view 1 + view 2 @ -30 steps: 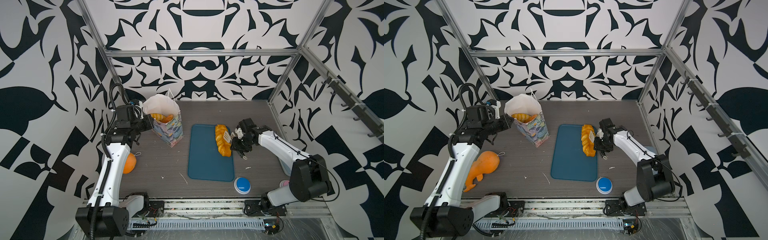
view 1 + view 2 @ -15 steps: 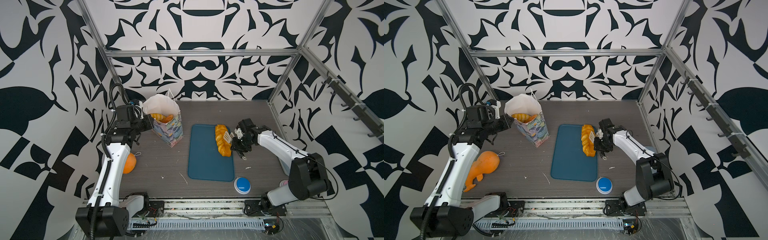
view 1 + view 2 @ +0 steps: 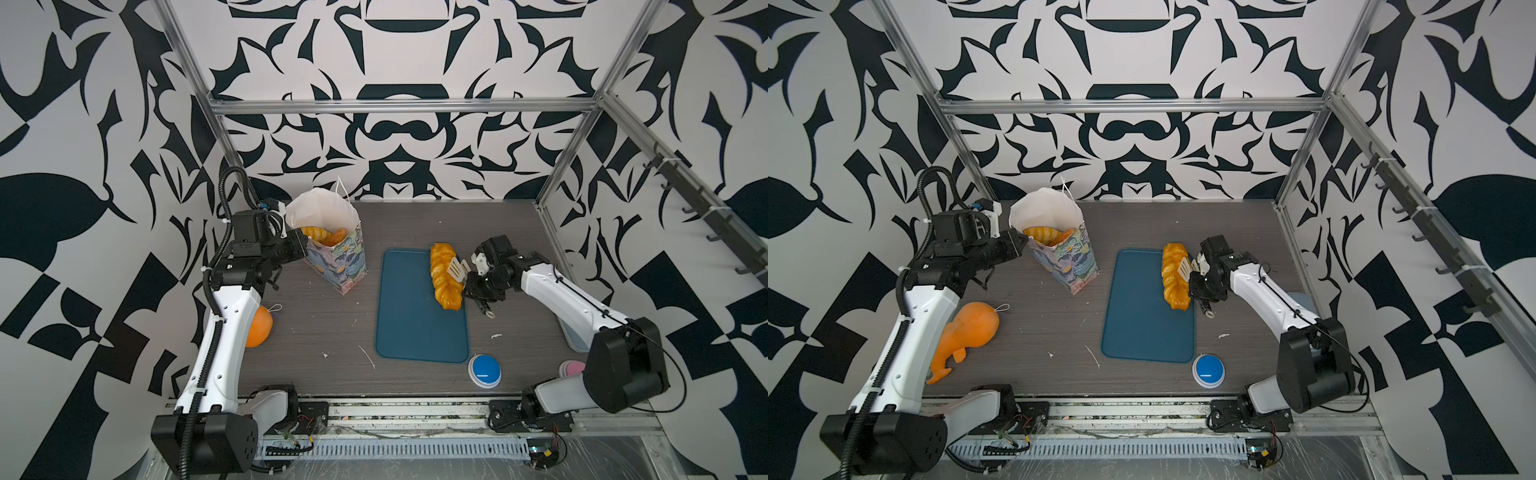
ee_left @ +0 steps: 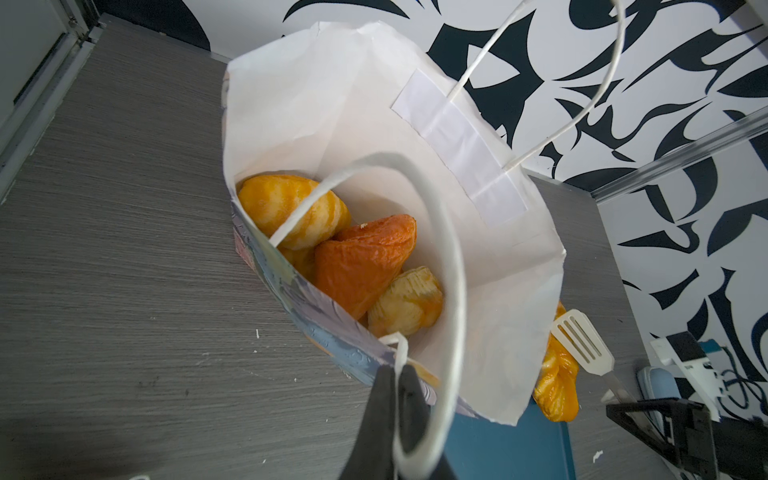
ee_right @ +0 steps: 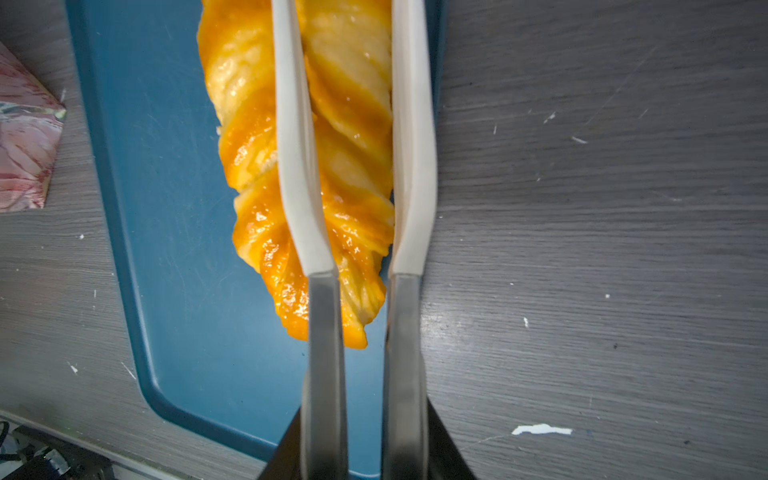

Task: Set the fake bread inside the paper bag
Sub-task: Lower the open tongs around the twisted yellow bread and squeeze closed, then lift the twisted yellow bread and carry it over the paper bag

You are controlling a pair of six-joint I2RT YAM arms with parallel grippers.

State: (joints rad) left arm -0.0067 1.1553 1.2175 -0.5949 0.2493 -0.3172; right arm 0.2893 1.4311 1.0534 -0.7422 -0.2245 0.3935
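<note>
Reading the table (image 3: 316,328) in the top views as a clock with 12 at the back wall, the paper bag (image 3: 338,259) stands upright at about 10 o'clock. Its outside is a pastel leafy print and its inside is white. The left gripper (image 4: 397,376) is clenched on its near rim, right by the string handle. Inside the bag lie glossy toy pastries: a pale striped croissant (image 4: 291,208), a darker orange triangle (image 4: 359,262) and a ridged golden bun (image 4: 405,301). The braided loaf (image 3: 444,276), shiny golden-orange with paler twists, lies lengthwise from 12 to 6 along the 3 o'clock edge of the blue tray (image 3: 409,328) at the table's middle. The right gripper (image 5: 365,449) comes in from 3 o'clock, squeezing the metal arms of a pair of tongs (image 5: 296,174). One white tong arm crosses the top of the loaf and the other runs along its outer side. Whether they press on the loaf cannot be told.
</note>
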